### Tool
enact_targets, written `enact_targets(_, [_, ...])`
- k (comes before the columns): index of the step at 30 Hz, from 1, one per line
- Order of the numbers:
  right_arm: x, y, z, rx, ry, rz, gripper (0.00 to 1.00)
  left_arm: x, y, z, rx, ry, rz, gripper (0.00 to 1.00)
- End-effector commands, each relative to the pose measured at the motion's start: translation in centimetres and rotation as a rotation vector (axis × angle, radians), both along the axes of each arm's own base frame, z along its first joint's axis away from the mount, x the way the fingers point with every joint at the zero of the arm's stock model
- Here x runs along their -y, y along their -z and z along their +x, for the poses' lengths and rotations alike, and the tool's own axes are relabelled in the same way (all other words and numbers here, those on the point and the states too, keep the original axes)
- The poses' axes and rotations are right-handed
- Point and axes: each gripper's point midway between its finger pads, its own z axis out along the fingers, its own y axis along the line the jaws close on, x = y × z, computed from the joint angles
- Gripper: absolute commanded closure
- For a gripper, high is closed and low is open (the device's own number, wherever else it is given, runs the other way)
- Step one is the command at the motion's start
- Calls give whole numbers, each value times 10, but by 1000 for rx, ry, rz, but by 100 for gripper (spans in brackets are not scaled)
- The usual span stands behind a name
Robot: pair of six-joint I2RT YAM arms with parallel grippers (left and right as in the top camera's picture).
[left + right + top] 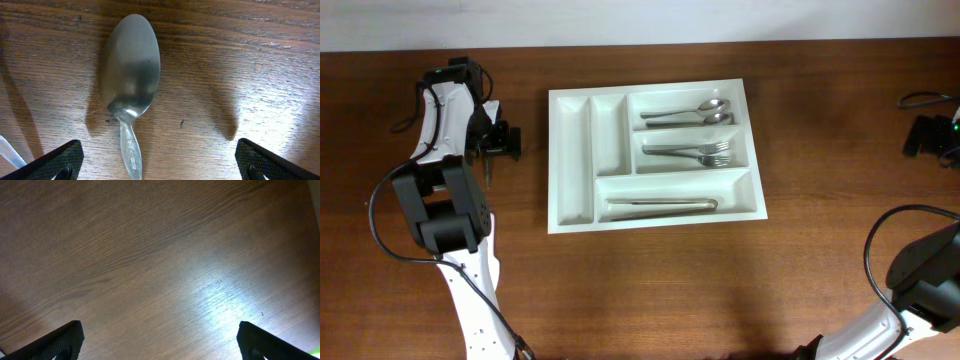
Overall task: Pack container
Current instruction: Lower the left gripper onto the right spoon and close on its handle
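Note:
The container, a white five-compartment cutlery tray (557, 160), lies at the table's middle. Its long compartments hold two spoons (688, 111), forks (692, 152) and a long metal piece (660, 205); the two narrow upright ones are empty. A metal spoon (130, 70) lies on the wood left of the tray, bowl face down. My left gripper (160, 167) (503, 140) is open low over it, with the spoon's handle between the fingers and not touching them. My right gripper (159, 342) (926, 135) is open and empty over bare wood at the far right.
A pale thin object (9, 151) pokes in at the left wrist view's lower left edge. A black cable (920, 99) lies near the right gripper. The right arm's base (923, 270) stands at the front right.

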Motion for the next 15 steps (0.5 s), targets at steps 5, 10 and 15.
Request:
enact_targets(5, [-1, -1, 0, 1, -5, -3, 1, -2, 3, 0, -3, 5, -14, 1])
enact_targets(10, [-1, -1, 0, 1, -5, -3, 1, -2, 4, 1, 0, 6, -13, 1])
enact_targets(15, [-1, -1, 0, 1, -5, -3, 1, -1, 12, -5, -21, 5, -17, 1])
